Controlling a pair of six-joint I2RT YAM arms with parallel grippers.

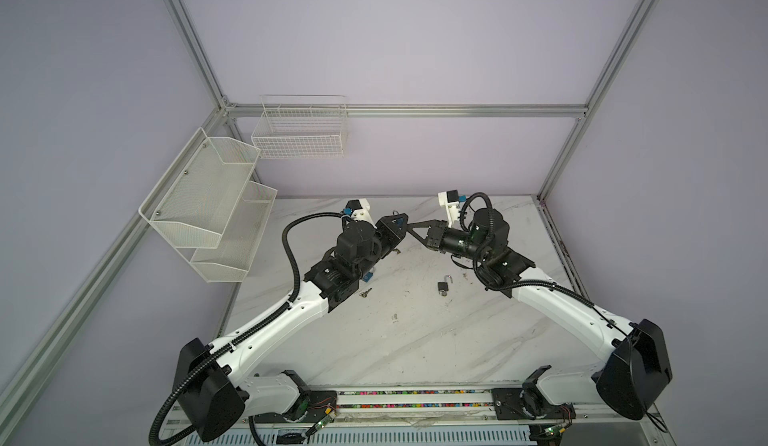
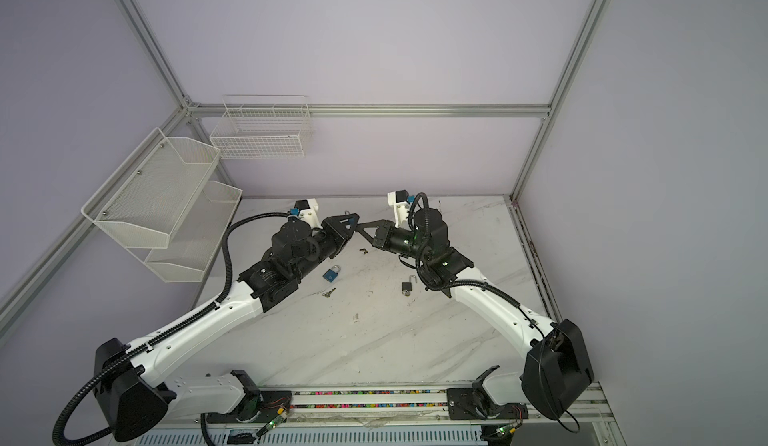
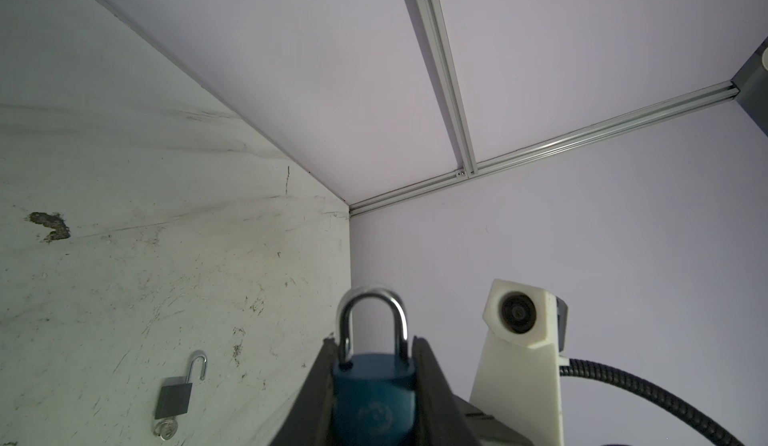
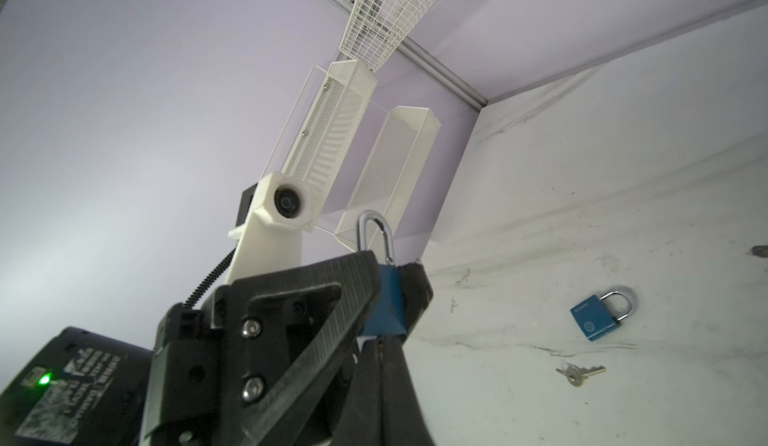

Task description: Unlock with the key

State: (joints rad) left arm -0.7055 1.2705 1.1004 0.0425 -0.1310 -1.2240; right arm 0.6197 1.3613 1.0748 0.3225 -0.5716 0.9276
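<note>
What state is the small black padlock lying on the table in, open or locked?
Open. The black padlock has its shackle swung out, one end free of the body.

left arm (image 1: 270, 323), right arm (image 1: 557, 302): angled inward | left tool (image 3: 374, 342): clamped | right tool (image 1: 412, 228): closed, tip at left tool

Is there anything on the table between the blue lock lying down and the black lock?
No. In a top view the table between the lying blue lock and the open black lock is bare, with only faint scuff marks.
</note>
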